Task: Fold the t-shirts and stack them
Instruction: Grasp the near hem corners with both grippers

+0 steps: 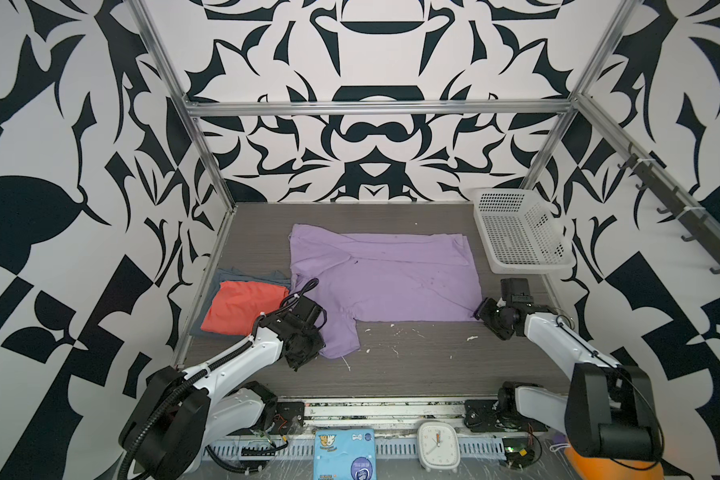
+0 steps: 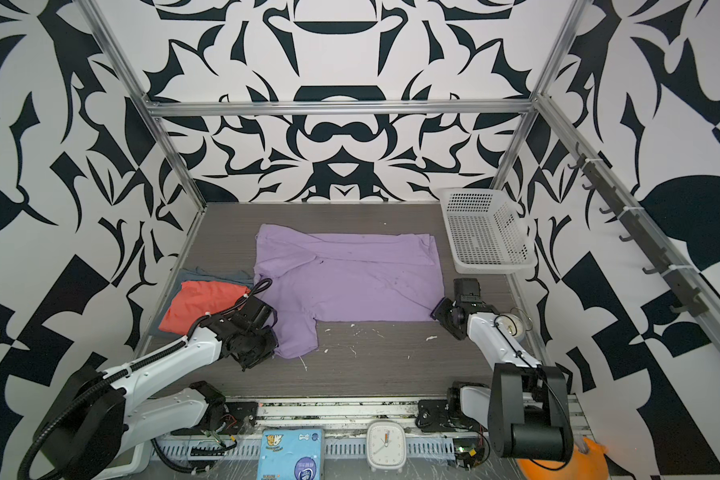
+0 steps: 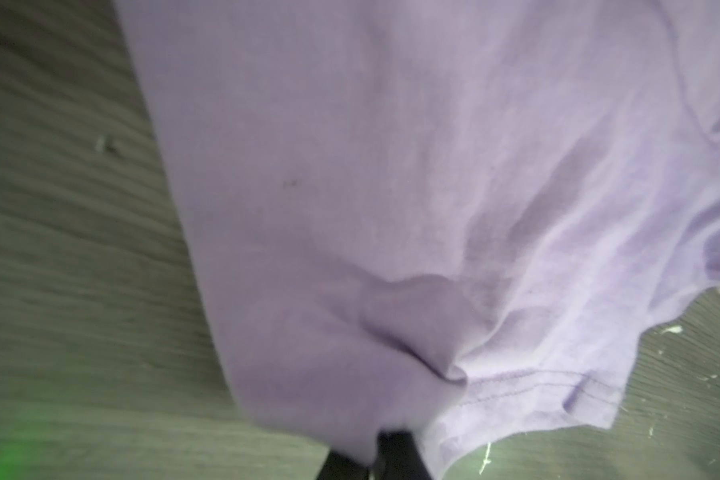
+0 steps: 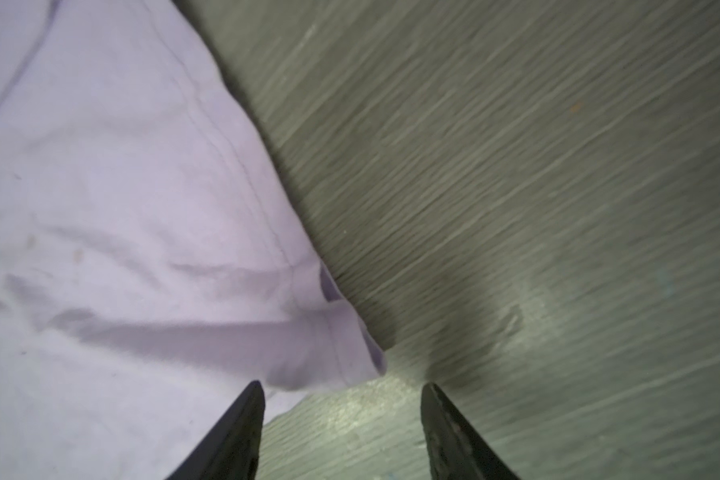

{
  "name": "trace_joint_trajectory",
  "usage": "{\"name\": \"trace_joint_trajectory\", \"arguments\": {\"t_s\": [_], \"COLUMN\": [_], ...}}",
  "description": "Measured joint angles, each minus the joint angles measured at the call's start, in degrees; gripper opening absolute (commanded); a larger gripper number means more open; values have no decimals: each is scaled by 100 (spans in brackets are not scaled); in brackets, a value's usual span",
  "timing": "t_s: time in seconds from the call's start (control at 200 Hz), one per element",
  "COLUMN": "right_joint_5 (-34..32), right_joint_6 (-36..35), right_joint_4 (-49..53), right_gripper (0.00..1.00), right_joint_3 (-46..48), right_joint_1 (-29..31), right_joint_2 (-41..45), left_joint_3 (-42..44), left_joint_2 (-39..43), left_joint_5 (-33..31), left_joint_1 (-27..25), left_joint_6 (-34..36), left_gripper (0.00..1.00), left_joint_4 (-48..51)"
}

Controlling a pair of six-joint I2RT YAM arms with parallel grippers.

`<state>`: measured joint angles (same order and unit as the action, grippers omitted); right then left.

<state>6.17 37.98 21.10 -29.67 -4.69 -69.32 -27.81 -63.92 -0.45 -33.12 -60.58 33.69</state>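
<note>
Pinching the lavender shirt point(image 1: 383, 278) by its sleeve with my left gripper point(image 3: 371, 457); my right gripper point(image 4: 341, 415) is spread at its corner. The coral-red shirt point(image 1: 242, 305) lies folded on the grey-blue shirt point(image 1: 242, 274) at the left edge of the tabletop point(image 1: 412, 365); the lavender one, mid-tabletop, is not yet folded.

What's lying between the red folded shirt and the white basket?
The lavender t-shirt, spread on the table, fills most of that stretch, as both top views show.

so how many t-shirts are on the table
3. The purple shirt spread across the middle; red shirt folded at the left edge; grey-blue shirt under it, mostly covered. Others could hide beneath.
</note>
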Motion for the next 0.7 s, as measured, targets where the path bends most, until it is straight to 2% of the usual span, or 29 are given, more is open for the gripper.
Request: {"name": "trace_joint_trajectory", "arguments": {"t_s": [0.095, 0.21, 0.255, 0.345, 0.415, 0.465, 0.57, 0.7], "right_joint_5": [-59, -136, -153, -155, -162, -170, -229, -358], "right_joint_6": [50, 109, 142, 138, 151, 212, 133, -9], "right_joint_4": [-116, -352, -481, -695, -776, -767, -527, 50], "right_gripper": [57, 48, 40, 13, 3, 0, 0, 0], "right_joint_3": [-15, -46, -72, -122, -153, -155, -157, -175], "right_joint_1": [0, 0, 0, 0, 0, 0, 4, 7], "right_joint_2": [-146, -315, -404, -612, -719, -734, -575, 142], "left_joint_3": [0, 0, 0, 0, -4, -24, -170, -450], "left_joint_2": [146, 332, 396, 501, 590, 660, 872, 1213], "left_joint_5": [-72, -133, -153, -208, -251, -289, -380, -481], "left_joint_1": [0, 0, 0, 0, 0, 0, 0, 0], "left_joint_6": [35, 39, 39, 39, 48, 68, 155, 240], "left_gripper": [0, 0, 0, 0, 0, 0, 0, 0], "left_joint_4": [50, 87, 96, 127, 162, 212, 350, 573]}}
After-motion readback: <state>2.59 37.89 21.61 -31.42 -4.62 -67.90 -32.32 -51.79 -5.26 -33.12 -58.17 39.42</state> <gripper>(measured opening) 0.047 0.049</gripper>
